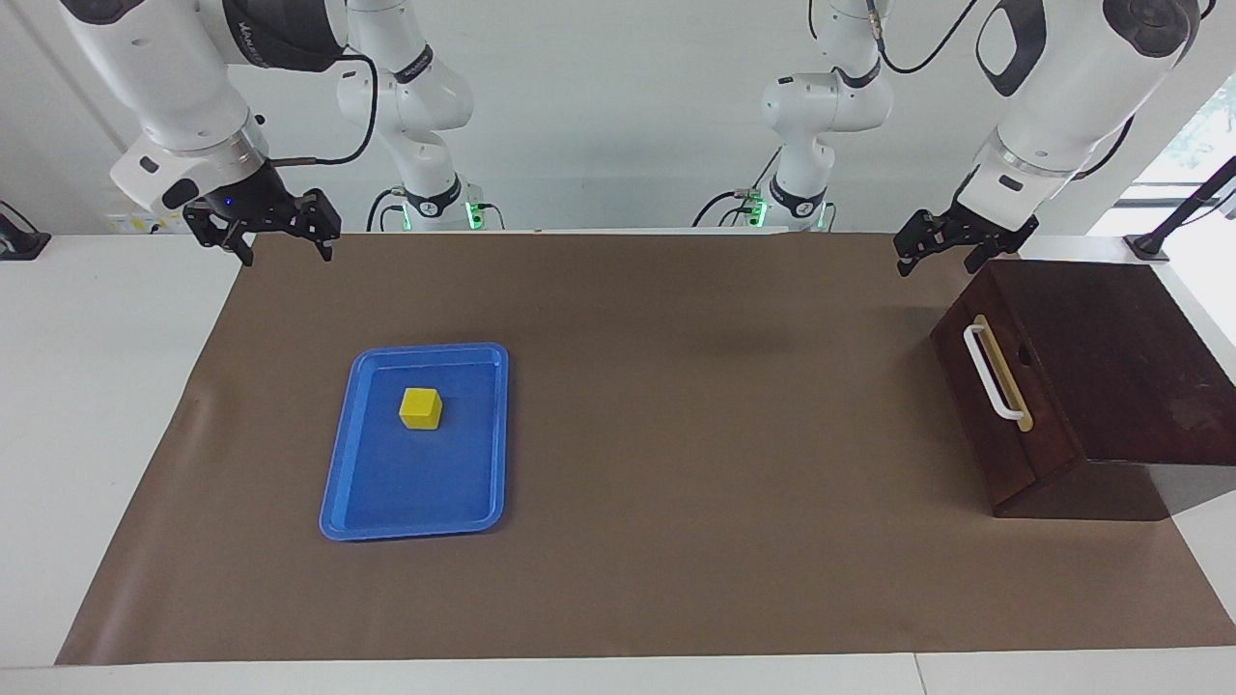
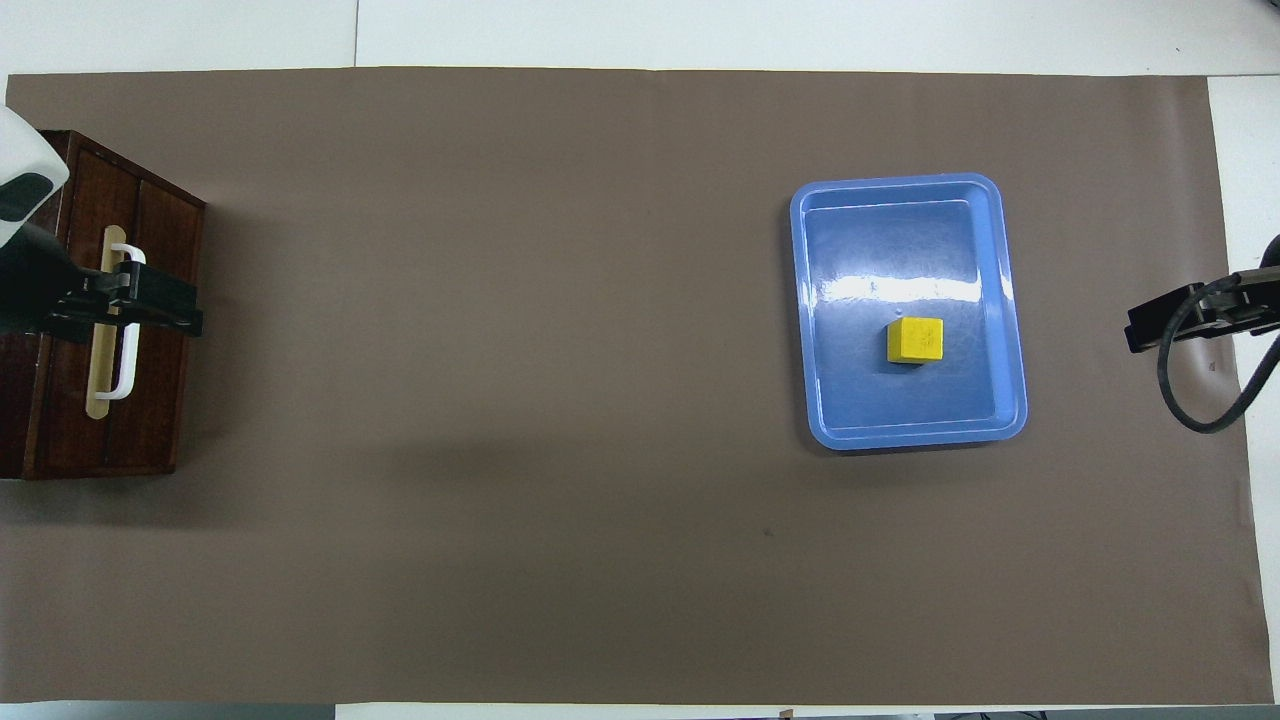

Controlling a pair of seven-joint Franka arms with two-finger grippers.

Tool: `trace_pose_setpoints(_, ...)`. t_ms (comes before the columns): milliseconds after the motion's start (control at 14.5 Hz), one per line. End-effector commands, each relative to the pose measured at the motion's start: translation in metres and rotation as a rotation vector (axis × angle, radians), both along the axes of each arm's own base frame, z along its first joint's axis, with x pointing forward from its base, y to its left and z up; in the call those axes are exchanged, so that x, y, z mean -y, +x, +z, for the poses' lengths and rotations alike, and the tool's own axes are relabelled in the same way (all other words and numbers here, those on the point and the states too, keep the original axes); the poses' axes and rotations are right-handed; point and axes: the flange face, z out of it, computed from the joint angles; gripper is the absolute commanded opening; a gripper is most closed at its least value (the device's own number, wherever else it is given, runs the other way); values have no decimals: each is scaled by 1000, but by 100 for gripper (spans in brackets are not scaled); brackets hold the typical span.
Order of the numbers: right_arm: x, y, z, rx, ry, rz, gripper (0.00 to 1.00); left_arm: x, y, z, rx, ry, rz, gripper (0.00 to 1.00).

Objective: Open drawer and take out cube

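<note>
The drawer (image 1: pixel 975 405) is shut in its dark wooden box at the left arm's end of the table, its white bar handle (image 1: pixel 990 372) facing the table's middle; it also shows in the overhead view (image 2: pixel 155 400). The yellow cube (image 1: pixel 420 408) sits in the blue tray (image 1: pixel 415 526) toward the right arm's end, and shows in the overhead view (image 2: pixel 915 340). My left gripper (image 1: pixel 937 265) is open, empty and raised above the box's corner; in the overhead view it (image 2: pixel 130 305) covers the handle. My right gripper (image 1: pixel 287 256) is open and empty, raised over the mat's edge.
A brown mat (image 1: pixel 676 434) covers most of the white table. The blue tray (image 2: pixel 815 330) lies flat on it. A black camera mount (image 1: pixel 1149 246) stands beside the box, nearer to the robots.
</note>
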Motion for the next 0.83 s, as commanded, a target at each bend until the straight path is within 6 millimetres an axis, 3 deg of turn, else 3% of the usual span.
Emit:
trace_pose_setpoints(0, 8, -1, 1, 7, 22, -8, 100, -2, -1, 6, 17, -19, -8, 100)
trace_pose_setpoints(759, 5, -1, 6, 25, 47, -11, 100, -2, 0, 6, 18, -19, -10, 100)
